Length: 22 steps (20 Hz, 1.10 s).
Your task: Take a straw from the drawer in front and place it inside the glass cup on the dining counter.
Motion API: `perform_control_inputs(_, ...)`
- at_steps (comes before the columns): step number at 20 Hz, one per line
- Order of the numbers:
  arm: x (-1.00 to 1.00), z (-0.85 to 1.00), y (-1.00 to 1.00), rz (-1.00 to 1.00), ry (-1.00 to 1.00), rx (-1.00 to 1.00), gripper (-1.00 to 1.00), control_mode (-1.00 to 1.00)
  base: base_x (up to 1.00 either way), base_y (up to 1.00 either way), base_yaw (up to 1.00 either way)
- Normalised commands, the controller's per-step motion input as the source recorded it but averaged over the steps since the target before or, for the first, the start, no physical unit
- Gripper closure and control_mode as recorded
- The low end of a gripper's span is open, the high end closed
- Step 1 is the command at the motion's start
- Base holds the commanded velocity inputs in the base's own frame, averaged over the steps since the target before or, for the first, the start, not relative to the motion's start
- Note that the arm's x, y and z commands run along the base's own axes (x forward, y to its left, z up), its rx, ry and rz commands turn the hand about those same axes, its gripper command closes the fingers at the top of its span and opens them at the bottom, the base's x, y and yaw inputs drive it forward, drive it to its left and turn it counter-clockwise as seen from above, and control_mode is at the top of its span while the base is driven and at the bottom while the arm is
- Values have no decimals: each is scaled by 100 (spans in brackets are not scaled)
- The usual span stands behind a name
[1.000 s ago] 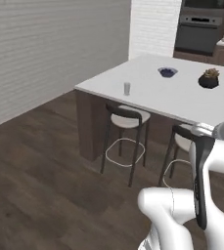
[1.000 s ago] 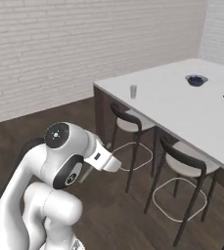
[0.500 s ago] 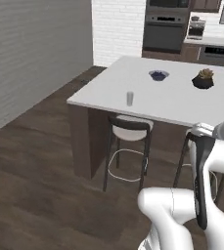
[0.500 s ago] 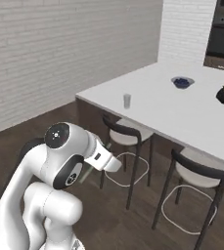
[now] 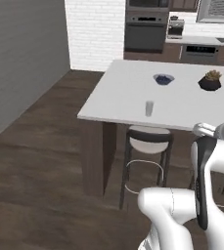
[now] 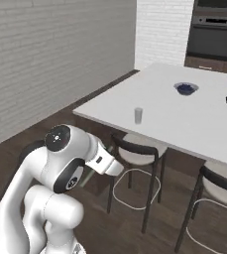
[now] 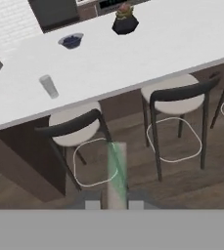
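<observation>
Straw (image 7: pixel 116 171) stands up between our tool's (image 7: pixel 114 205) closed tips, gripped, long axis pointing ahead, while the cup (image 7: pixel 49 86) sits empty near the bench (image 7: pixel 147 46) edge, well up-left of the tool, above a stool (image 7: pixel 74 128).

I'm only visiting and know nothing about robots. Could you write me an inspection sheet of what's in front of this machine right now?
Surface: white dining counter on a dark wooden base, over dark wood flooring.
Job's things: small glass cup stands upright near the counter's near edge, nothing in it that I can make out; a pale straw sticks up between the tool's tips in the hand view.
Clutter: dark blue bowl and a dark potted plant farther back on the counter.
Grippers: tool shut on the straw, away from the counter.
Cables: nothing seen.
Surroundings: stools tucked under the counter, brick walls, a built-in oven behind.
</observation>
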Motion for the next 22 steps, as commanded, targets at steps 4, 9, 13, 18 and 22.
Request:
perform_control_inputs(4,0,0,0,0,0,0,100,100,98,61,-27)
perform_control_inputs(9,0,0,0,0,0,0,100,100,81,27,-20)
perform_control_inputs(13,0,0,0,0,0,0,100,100,77,13,-11)
perform_control_inputs(18,0,0,0,0,0,0,100,100,89,4,-9)
perform_control_inputs(22,0,0,0,0,0,0,100,100,88,11,-12)
